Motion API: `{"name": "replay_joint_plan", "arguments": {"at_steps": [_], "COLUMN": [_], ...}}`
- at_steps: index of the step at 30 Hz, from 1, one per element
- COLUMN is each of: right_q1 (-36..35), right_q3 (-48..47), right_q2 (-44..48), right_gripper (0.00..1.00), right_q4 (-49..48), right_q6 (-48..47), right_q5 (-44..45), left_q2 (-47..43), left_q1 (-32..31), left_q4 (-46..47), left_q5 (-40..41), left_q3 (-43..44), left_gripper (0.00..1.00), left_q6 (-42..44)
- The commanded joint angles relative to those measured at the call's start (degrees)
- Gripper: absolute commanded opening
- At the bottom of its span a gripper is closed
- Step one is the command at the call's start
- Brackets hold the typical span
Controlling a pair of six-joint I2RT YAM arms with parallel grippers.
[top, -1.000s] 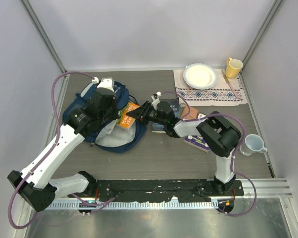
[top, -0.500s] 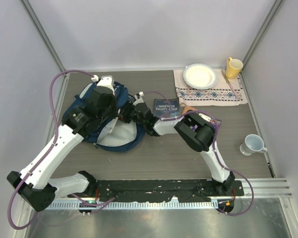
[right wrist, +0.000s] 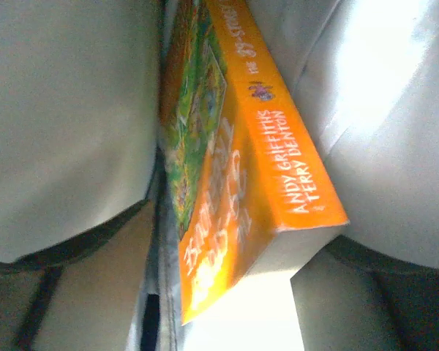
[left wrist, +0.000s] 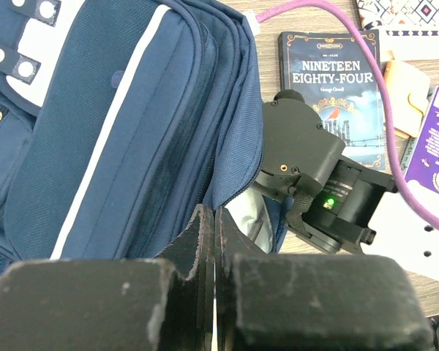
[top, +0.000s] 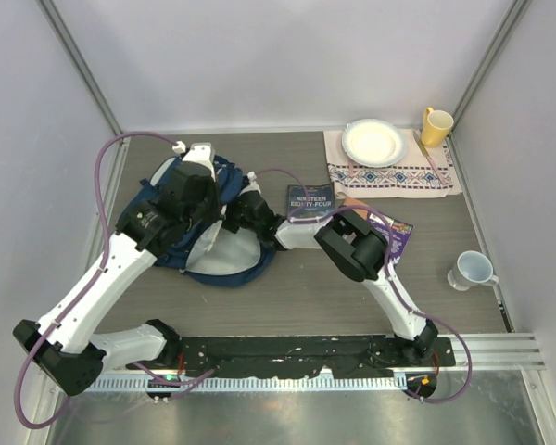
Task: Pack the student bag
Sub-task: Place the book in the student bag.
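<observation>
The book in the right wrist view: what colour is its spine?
Orange, with pale lettering. The book shows best in the right wrist view.

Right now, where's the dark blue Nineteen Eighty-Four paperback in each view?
Top external: dark blue Nineteen Eighty-Four paperback lies at centre, right of the navy blue fabric backpack, near the patterned cloth.
Left wrist: upper right, title readable.
Right wrist: not in it; only an orange book against pale lining.
Shared landmark: that backpack, left of the paperback in both views that show it.

The table [top: 296, 297] bears the student bag [top: 227, 176], a dark book [top: 311, 198], patterned cloth [top: 394, 174] and white mug [top: 473, 269].
</observation>
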State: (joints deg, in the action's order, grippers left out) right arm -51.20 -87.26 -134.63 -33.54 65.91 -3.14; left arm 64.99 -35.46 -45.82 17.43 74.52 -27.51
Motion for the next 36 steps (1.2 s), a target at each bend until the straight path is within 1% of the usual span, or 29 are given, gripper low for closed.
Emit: {"name": "replay_joint_plan", "arguments": {"at_steps": [1, 3, 5, 7, 8, 10, 11, 14, 15, 17, 21, 25, 26, 30, 31, 33, 36], "right_q1": [-0.48, -0.48, -0.48, -0.39, -0.48, -0.48, -0.48, -0.48, -0.48, -0.48, -0.48, -0.48, -0.39, -0.3, -0.04, 0.4, 1.54], "right_q3": [2.01, 2.53, 2.98, 2.1, 1.31, 0.08, 1.12, 4.2, 6.64, 8.59, 12.81, 15.71, 18.07, 24.24, 25.29, 28.37, 31.45], "right_q2": [7.62, 9.72, 11.13, 12.63, 12.9, 13.95, 14.56, 17.46, 18.51, 21.24, 26.77, 32.93, 34.16, 43.28, 45.05, 49.26, 52.61], "right_gripper": [0.81, 0.84, 0.85, 0.86, 0.86, 0.87, 0.88, 0.88, 0.88, 0.89, 0.89, 0.89, 0.89, 0.9, 0.9, 0.92, 0.92], "right_q4": [4.87, 8.03, 9.89, 14.53, 19.17, 23.06, 24.82, 23.97, 23.0, 20.63, 19.38, 26.23, 27.9, 31.25, 32.12, 33.19, 36.17], "right_q6": [-7.09, -8.95, -11.23, -13.16, -14.48, -15.28, -15.63, -16.33, -16.86, -17.48, -20.03, -22.57, -23.19, -25.83, -26.35, -26.71, -26.62], "right_q5": [2.78, 3.74, 5.33, 6.64, 7.09, 8.57, 9.19, 9.99, 9.82, 8.85, 7.97, 11.13, 12.35, 18.15, 20.86, 22.82, 25.28], "left_q2": [-1.62, -1.89, -2.41, -2.68, -2.85, -2.94, -3.11, -3.12, -2.94, -2.94, -2.77, -4.08, -4.34, -5.66, -5.67, -5.49, -4.53], "left_q1": [0.39, 0.48, 0.74, 0.92, 1.01, 1.01, 1.1, 1.36, 1.45, 1.54, 1.54, 1.54, 1.54, 1.54, 1.54, 1.62, 1.54], "left_q4": [6.71, 6.45, 6.27, 6.1, 6.01, 5.75, 5.66, 5.74, 5.74, 5.74, 5.31, 3.99, 3.47, 1.53, 1.0, -0.58, -1.37], "left_q5": [2.43, 3.39, 4.54, 5.07, 5.24, 6.03, 6.3, 6.65, 6.74, 6.83, 7.96, 9.11, 9.2, 8.76, 8.41, 8.32, 4.82], "left_q3": [0.36, -0.43, -1.56, -2.18, -2.54, -2.89, -3.06, -3.33, -3.33, -3.59, -4.12, -5.52, -5.96, -7.55, -7.9, -8.08, -8.78], "left_gripper": [0.0, 0.0, 0.0, 0.0, 0.0, 0.0, 0.0, 0.0, 0.0, 0.0, 0.0, 0.0, 0.0, 0.0, 0.0, 0.0, 0.01], "left_q6": [-0.44, -0.53, -0.88, -1.06, -1.23, -1.41, -1.32, -1.41, -1.5, -1.5, -1.32, 0.17, 0.78, 2.89, 3.77, 4.48, 6.41]}}
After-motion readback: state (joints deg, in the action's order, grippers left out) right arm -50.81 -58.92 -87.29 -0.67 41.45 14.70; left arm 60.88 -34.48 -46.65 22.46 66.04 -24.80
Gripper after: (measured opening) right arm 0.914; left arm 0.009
